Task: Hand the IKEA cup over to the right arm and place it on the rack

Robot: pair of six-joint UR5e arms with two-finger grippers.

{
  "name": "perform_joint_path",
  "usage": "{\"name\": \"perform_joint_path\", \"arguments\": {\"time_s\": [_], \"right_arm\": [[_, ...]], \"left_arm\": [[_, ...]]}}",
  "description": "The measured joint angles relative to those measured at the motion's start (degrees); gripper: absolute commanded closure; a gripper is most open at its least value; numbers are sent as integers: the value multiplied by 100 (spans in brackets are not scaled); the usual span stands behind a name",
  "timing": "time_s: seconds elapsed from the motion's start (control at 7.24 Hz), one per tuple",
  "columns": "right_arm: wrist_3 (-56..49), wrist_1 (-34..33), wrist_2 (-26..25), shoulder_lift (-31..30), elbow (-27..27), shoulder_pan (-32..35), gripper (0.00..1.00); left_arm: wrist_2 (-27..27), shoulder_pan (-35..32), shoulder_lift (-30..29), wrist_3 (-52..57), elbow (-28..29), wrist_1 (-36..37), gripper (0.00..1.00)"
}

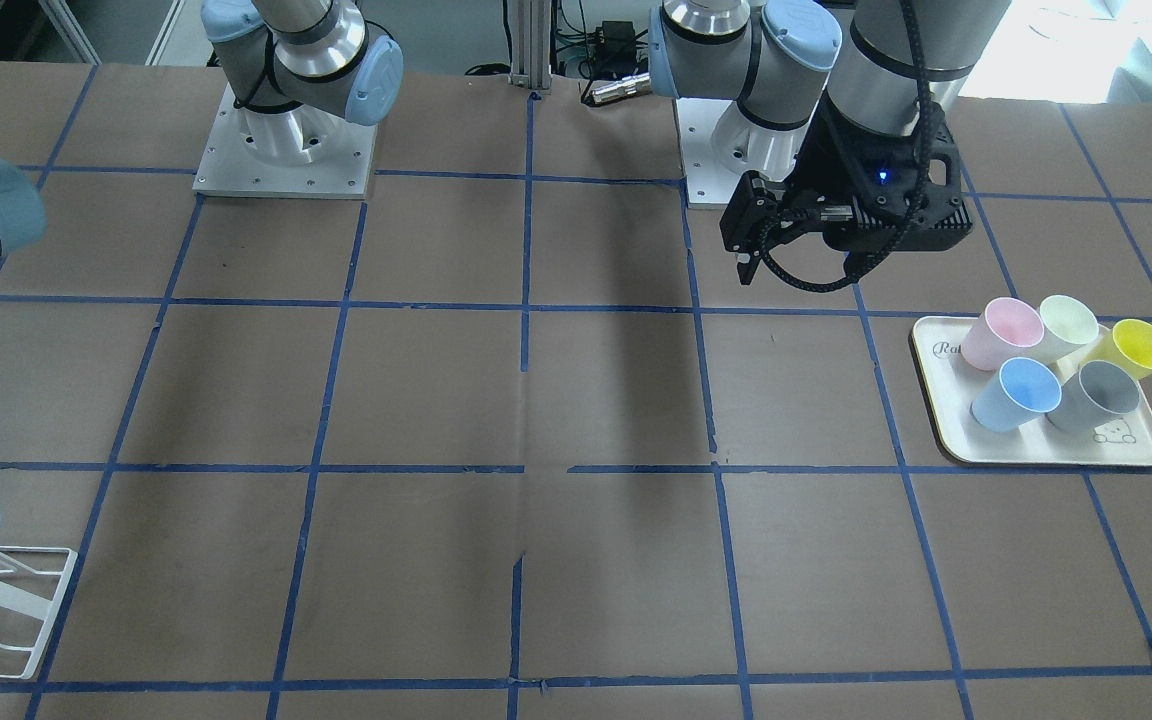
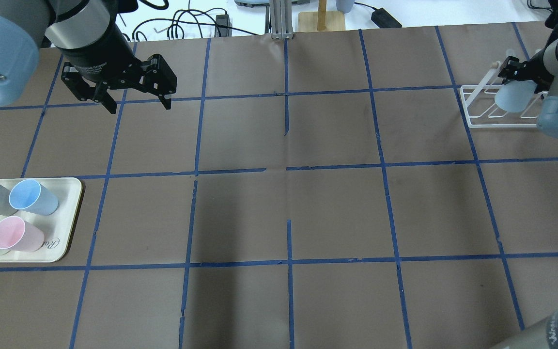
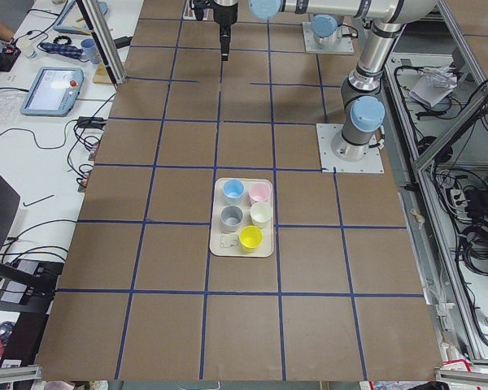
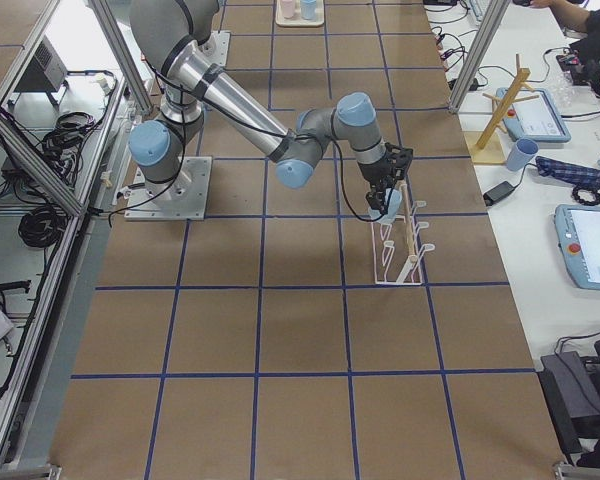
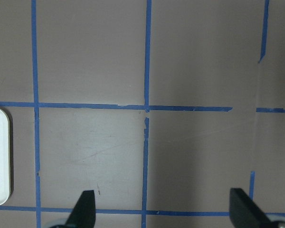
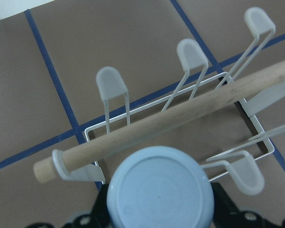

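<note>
Blue cup [image 2: 514, 97] over the rack [image 2: 472, 120]: handover looks done, release left.
Right hand [image 2: 519, 80] opens around the cup at the robot's right end of the tabletop [image 2: 308, 218], just beside the rack's wooden rod [image 6: 180, 118]. It seems seated on a prong. Left hand [image 2: 139, 104] hangs spread & empty. Cup is pale blue, smooth, tapered, no handle, flat base toward the wrist cam. 5 other cups [image 1: 1096, 395] sit on the tray [image 2: 68, 218].
</note>
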Motion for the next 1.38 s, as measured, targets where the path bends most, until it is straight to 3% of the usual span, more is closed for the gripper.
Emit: {"name": "perform_joint_path", "arguments": {"time_s": [0.83, 0.97, 1.38], "right_arm": [[3, 163, -63, -246, -21, 12, 0], [3, 536, -62, -551, 11, 26, 0], [-27, 2973, -4, -1888, -46, 89, 0]], "left_arm": [[-1, -46, 18, 87, 7, 18, 0], [-1, -48, 69, 99, 6, 11, 0], [-6, -50, 85, 131, -15, 23, 0]]}}
